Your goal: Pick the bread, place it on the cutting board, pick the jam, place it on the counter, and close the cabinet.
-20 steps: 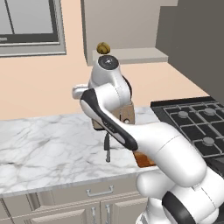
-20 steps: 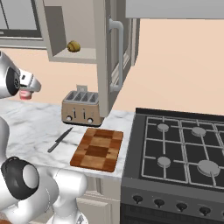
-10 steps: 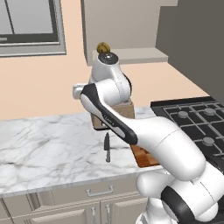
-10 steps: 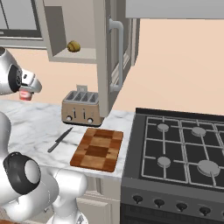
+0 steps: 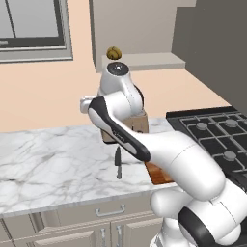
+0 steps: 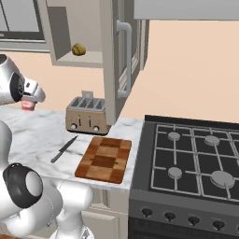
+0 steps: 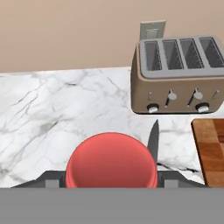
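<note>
Jam [image 7: 111, 160]: red, in my pincer [image 7: 109, 177], above the counter [image 7: 65, 100], which is white marble with grey veins. Toaster [image 7: 180, 74] on that counter: beige-brown, grey top. Cutting board [image 6: 104, 159] beside the toaster: checkered light and dark brown. Knife [image 6: 64, 149]: black. Bread [image 6: 78, 49]: golden-brown. Cabinet [image 6: 109, 56]: beige-grey.

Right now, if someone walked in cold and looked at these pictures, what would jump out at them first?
The red jam fills the bottom of the hand view, held in the gripper above the counter, with the toaster and a knife beyond it. The cabinet door hangs open over the toaster, with the bread alone on its shelf. The cutting board lies bare beside the stove.
</note>
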Motion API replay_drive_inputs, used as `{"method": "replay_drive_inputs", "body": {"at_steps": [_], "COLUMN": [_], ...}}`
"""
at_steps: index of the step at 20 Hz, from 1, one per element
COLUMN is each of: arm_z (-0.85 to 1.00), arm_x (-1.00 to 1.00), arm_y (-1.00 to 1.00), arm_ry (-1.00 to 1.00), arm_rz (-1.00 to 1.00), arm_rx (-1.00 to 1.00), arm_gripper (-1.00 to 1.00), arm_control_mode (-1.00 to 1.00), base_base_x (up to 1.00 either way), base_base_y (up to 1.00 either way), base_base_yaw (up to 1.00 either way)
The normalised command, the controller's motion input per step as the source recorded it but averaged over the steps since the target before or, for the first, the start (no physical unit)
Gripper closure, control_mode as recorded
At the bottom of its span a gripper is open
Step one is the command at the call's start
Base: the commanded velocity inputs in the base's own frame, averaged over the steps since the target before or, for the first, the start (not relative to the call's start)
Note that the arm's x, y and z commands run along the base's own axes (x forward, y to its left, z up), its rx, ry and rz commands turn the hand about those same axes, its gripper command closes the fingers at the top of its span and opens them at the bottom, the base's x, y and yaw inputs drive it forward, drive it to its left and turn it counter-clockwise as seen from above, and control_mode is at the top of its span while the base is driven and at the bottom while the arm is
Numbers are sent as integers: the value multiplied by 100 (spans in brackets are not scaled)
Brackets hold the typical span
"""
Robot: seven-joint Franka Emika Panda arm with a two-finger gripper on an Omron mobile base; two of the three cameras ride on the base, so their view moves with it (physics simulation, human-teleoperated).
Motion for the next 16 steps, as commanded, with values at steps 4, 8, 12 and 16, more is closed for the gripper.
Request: {"method": "replay_drive_inputs", "body": {"at_steps": [4, 8, 12, 16], "arm_z": [-18, -21, -30, -29], "arm_x": [4, 4, 9, 7], "arm_y": [1, 1, 2, 0], "arm_ry": [0, 0, 0, 0], "arm_rz": [0, 0, 0, 0], "arm_rx": [0, 0, 0, 0], "arm_gripper": [100, 100, 100, 100], "arm_control_mode": [-100, -100, -100, -100], "base_base_x": [0, 0, 0, 0], "base_base_y": [0, 0, 0, 0], "base_base_yaw": [0, 0, 0, 0]}}
